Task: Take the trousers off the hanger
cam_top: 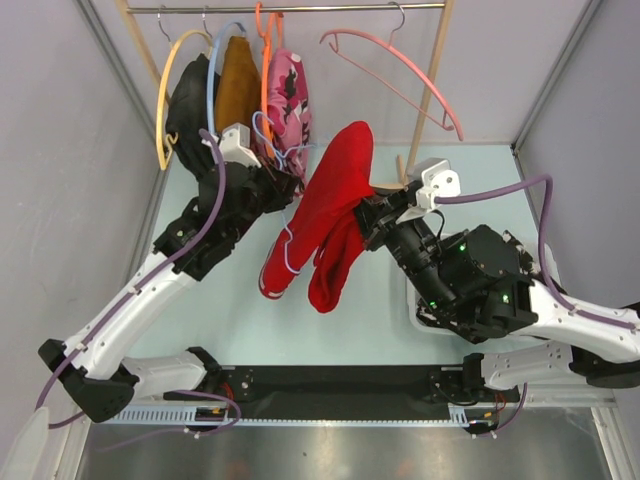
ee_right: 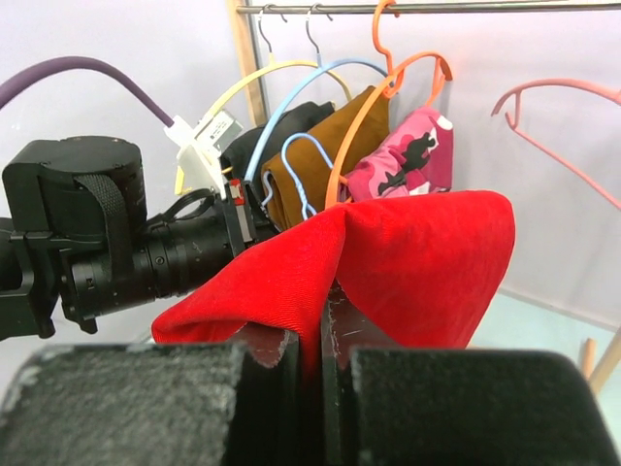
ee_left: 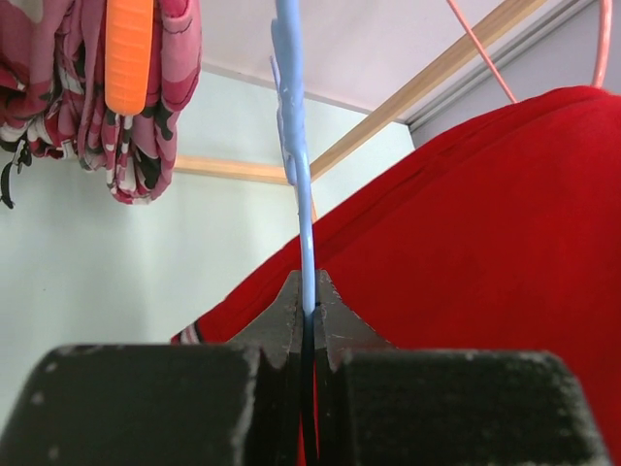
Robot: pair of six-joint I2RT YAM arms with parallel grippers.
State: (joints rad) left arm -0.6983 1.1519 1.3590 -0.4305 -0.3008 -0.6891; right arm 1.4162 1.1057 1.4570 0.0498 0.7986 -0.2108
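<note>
The bright red cloth trousers point(cam_top: 340, 185), draped between both jaws, are pinched in the closed right jaws. The thin light-blue plastic hanger point(ee_left: 302, 194) is clamped in the closed left jaws. If snagged on it, the cloth could be pulled free.

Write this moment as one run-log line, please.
left gripper: shut on light blue hanger | right gripper: shut on red trousers | red trousers: draped on hanger, off rail | black trousers: hanging on rail
</note>
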